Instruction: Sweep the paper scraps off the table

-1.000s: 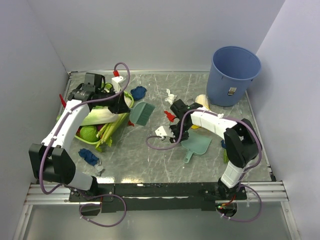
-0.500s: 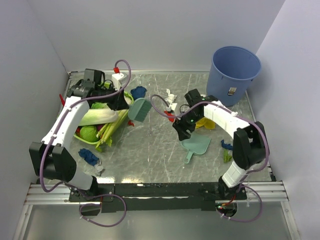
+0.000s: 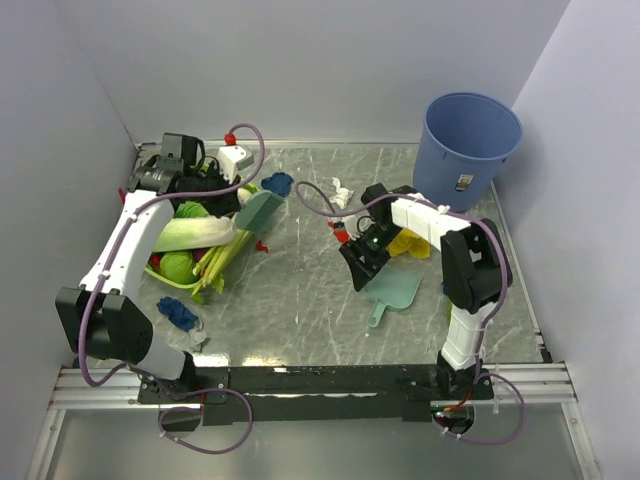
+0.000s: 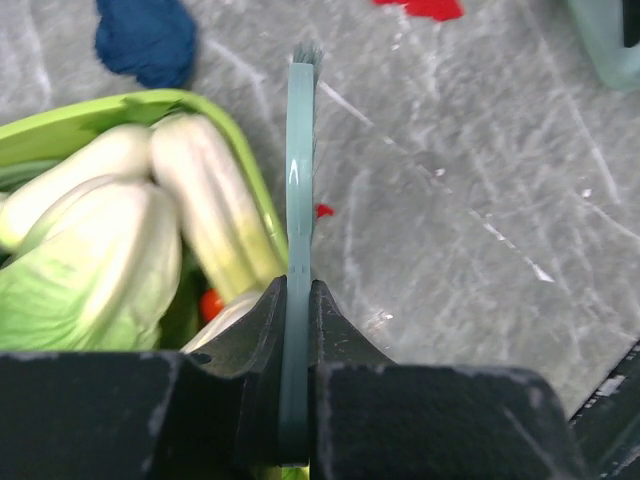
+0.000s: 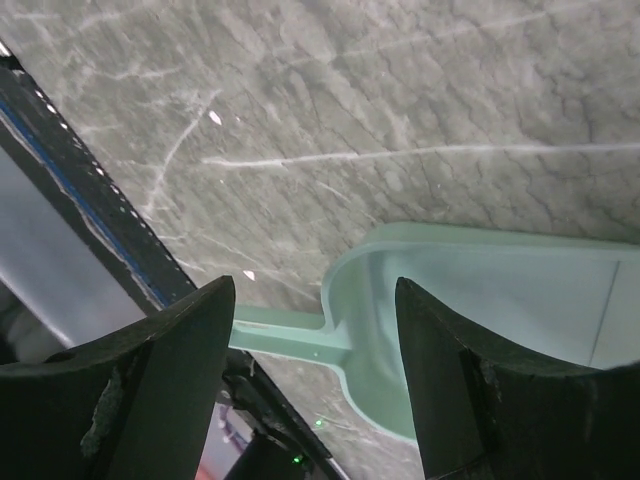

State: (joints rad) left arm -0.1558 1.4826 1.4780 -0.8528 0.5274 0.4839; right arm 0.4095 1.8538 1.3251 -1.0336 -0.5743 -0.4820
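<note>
Paper scraps lie on the table [image 3: 300,300]: a dark blue wad [image 3: 277,183] and a white one [image 3: 343,190] at the back, a red one [image 3: 340,232] in the middle, and a dark blue one [image 3: 178,313] at the near left. My left gripper [image 3: 238,207] is shut on a teal brush [image 3: 258,211], seen edge-on in the left wrist view [image 4: 300,170], with the blue wad [image 4: 148,40] beyond it. My right gripper [image 3: 362,262] is open and empty just above the teal dustpan [image 3: 396,289]. In the right wrist view the gripper [image 5: 312,292] stands over the dustpan [image 5: 480,320] where its handle joins.
A blue bucket [image 3: 468,135] stands at the back right. A lime green tray [image 3: 205,285] of leafy vegetables sits at the left under my left arm. A yellow frilly vegetable [image 3: 412,243] lies under my right arm. Pale walls enclose the table.
My right gripper swung round over the dustpan's near-left corner. My left gripper drew the brush back and left, turning it a little.
</note>
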